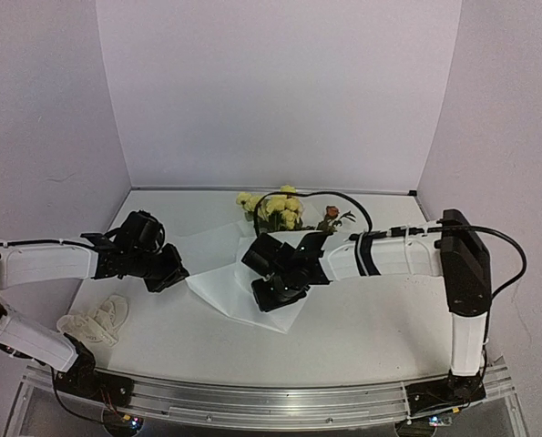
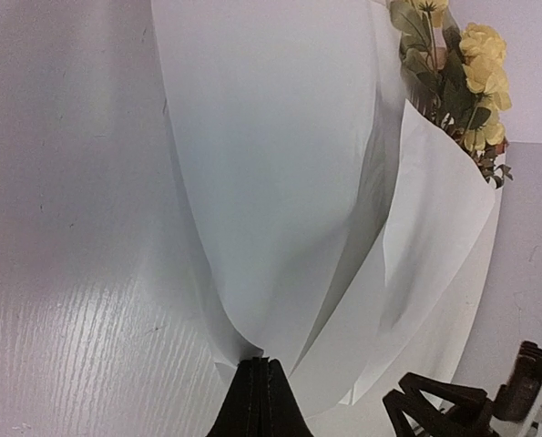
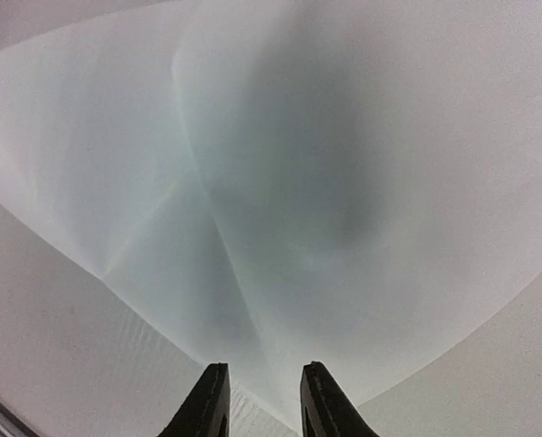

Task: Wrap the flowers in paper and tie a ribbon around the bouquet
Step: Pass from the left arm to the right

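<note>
Left claw (image 2: 255,364) is clamping shut on a corner of the paper (image 1: 220,282), at the sheet's 9 o'clock side in the top view, and it's holding that flap up in a loose curl. Right claw (image 3: 263,373) is hovering low over the 5 o'clock corner with its jaws partly apart. The paper's tip is running in toward the gap, but nothing looks pinched there. The flowers (image 1: 278,209) are lying at the sheet's 12 o'clock end, heads poking out toward the back wall, stems hidden under the fold.

What's worrying me: that thin sheet is hanging off one tiny pinch point. If the left arm is pulling too hard across, I'm guessing it's dragging the whole sheet and rolling the flowers out, or creasing the corner. And with the right claw not pinning anything, the fold is probably springing back open.

Other stuff:
- The orange-brown bloom (image 1: 332,213) is sitting off to 3 o'clock of the yellow ones, so it may be getting left outside the wrap.
- A black cable (image 1: 343,196) is looping right over the blooms at 12 o'clock, which looks like a snag risk.
- The ribbon (image 1: 96,320) is lying heaped at the table's (image 1: 371,319) 8 o'clock, just beside the left arm and well apart from the paper.
</note>
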